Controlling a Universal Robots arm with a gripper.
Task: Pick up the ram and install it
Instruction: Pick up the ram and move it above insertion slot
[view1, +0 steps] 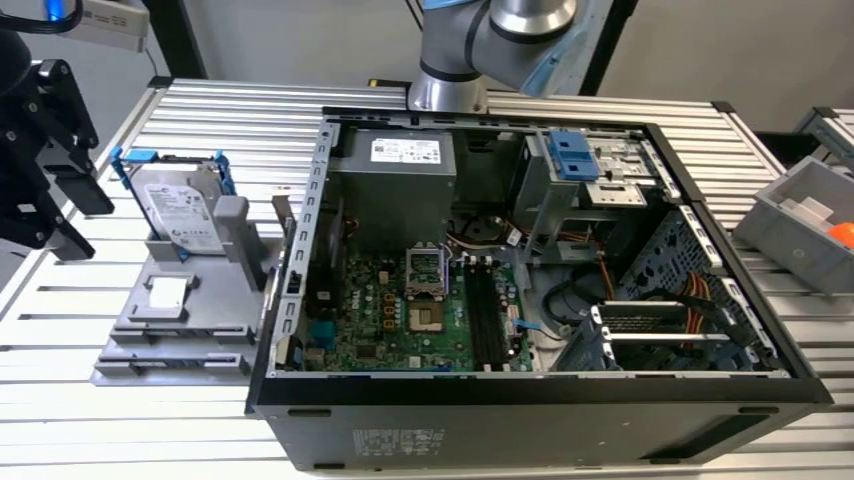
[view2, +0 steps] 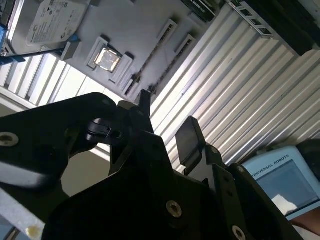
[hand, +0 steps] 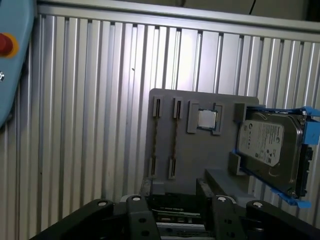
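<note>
Two slots of the grey holder (hand: 200, 150) each carry a thin strip on edge, most likely the ram (hand: 155, 140), not yet lifted. Your gripper (hand: 177, 189) hangs near the holder and faces it, jaws parted and empty, so the job sits at the approach to the pick. A clean grasp calls for squaring the jaws across one slim board's faces. Beside the holder, the open computer case (view1: 534, 435) stands on the ribbed surface (view1: 200, 110).
</note>
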